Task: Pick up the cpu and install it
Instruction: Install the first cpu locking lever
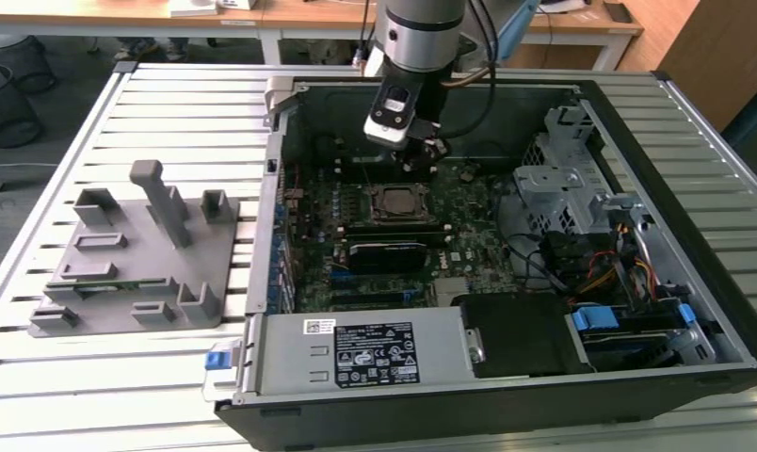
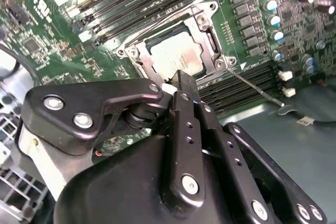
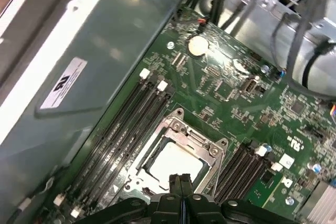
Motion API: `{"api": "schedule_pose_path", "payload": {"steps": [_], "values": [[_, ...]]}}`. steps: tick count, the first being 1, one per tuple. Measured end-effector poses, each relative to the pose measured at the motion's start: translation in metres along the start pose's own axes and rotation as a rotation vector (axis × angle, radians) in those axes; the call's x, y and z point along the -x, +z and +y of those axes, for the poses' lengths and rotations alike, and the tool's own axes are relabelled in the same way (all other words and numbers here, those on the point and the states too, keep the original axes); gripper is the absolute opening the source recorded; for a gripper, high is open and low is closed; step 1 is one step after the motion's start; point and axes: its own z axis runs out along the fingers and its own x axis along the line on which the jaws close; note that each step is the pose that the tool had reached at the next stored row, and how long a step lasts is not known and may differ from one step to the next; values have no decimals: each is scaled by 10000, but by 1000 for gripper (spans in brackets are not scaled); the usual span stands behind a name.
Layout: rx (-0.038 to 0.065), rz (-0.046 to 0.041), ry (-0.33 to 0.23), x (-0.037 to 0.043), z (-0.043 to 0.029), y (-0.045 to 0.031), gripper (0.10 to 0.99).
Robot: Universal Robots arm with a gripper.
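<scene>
We see the cpu (image 2: 176,55) lying flat inside the socket frame (image 2: 210,38) on the motherboard (image 1: 410,235), its pale top showing in both wrist views (image 3: 176,163). The gripper (image 2: 181,85) hangs just above its near edge, fingers pressed together and holding nothing. Our worry is the seating: if the chip sits slightly skewed in the frame, any downward nudge from those closed tips could bend pins beneath. We also judge the memory slots (image 3: 118,140) beside the socket close enough for the linkage to clip them if the arm drifts sideways
</scene>
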Motion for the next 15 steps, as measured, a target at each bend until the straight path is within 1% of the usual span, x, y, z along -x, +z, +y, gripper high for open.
{"api": "schedule_pose_path", "payload": {"steps": [15], "values": [[13, 7, -2229, 0, 0, 7, 106]]}}
